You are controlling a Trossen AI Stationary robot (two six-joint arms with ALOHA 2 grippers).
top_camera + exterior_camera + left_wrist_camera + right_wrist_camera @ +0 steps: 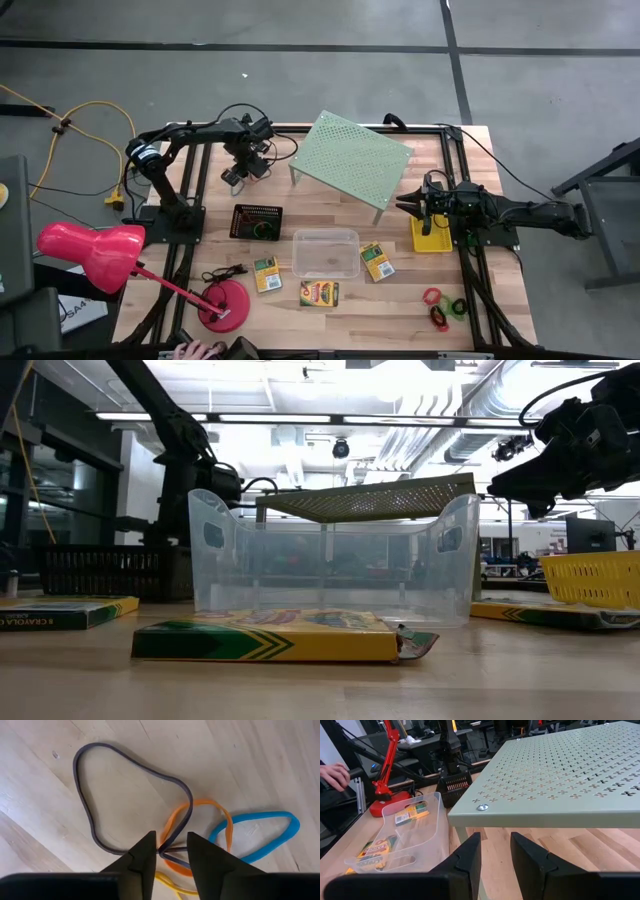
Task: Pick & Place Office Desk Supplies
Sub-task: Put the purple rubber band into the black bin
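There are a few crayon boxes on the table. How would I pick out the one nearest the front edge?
Start at the clear tub in the middle of the wooden table. Just in front of it, toward the near edge, lies a green-and-yellow card box. Unlike the two boxes flanking the tub, it lies crosswise and sits alone in front.

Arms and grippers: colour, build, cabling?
Both arms are dark and slim-jointed. The left gripper and right gripper each have two matte black wedge-shaped fingers. Black cables trail along the arms; no markings are legible.
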